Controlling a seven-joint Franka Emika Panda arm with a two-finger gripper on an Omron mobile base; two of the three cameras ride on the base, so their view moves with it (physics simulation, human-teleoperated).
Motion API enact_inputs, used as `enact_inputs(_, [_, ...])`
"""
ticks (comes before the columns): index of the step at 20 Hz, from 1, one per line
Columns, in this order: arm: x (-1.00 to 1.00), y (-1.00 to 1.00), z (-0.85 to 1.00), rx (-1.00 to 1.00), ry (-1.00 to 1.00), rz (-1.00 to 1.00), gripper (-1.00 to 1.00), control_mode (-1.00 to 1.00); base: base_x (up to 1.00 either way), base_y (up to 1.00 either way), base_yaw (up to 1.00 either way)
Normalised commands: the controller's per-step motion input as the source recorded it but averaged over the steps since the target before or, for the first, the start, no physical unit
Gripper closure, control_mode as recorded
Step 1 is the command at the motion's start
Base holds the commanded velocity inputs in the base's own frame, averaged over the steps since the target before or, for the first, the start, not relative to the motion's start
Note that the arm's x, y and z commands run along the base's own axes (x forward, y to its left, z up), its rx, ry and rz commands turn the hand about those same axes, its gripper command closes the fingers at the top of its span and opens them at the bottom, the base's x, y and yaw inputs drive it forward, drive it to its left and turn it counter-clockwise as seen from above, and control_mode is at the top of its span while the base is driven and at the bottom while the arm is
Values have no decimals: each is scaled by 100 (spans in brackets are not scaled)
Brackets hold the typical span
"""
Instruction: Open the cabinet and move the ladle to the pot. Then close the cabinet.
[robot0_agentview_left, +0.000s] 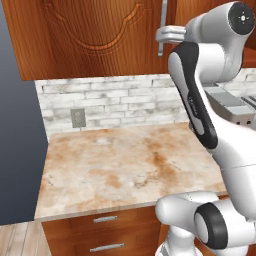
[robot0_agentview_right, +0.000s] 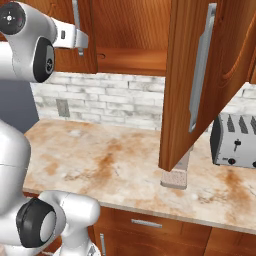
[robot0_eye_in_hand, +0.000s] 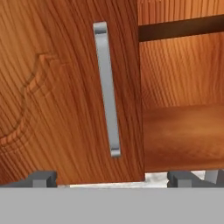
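Note:
The cabinet (robot0_agentview_right: 132, 30) hangs above the counter. Its right door (robot0_agentview_right: 200, 100) is swung wide out toward me, while its left door (robot0_eye_in_hand: 57, 87) is shut. The long silver handle (robot0_eye_in_hand: 107, 87) of the left door stands upright just ahead of my hand. My gripper (robot0_eye_in_hand: 113, 179) is open and holds nothing. It hovers close in front of that handle, also seen as the gripper (robot0_agentview_left: 170, 35) and gripper (robot0_agentview_right: 80, 40). To the right of the shut door, a wooden shelf (robot0_eye_in_hand: 183, 127) inside the cabinet shows. The ladle and the pot are out of view.
A marble counter (robot0_agentview_left: 115, 170) runs below, with drawers (robot0_agentview_left: 105, 219) under its front edge. A silver toaster (robot0_agentview_right: 234, 140) stands at the right by the brick wall. A small beige block (robot0_agentview_right: 174, 179) lies under the open door's lower corner. A wall outlet (robot0_agentview_left: 77, 118) sits at left.

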Motion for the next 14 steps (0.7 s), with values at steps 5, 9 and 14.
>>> enact_inputs(5, [34, 4, -3, 0, 0, 0, -100, -100, 0, 0, 0])
enact_inputs(9, [33, 3, -3, 0, 0, 0, -100, -100, 0, 0, 0])
enact_inputs(14, [21, 0, -2, -1, 0, 0, -100, -100, 0, 0, 0])
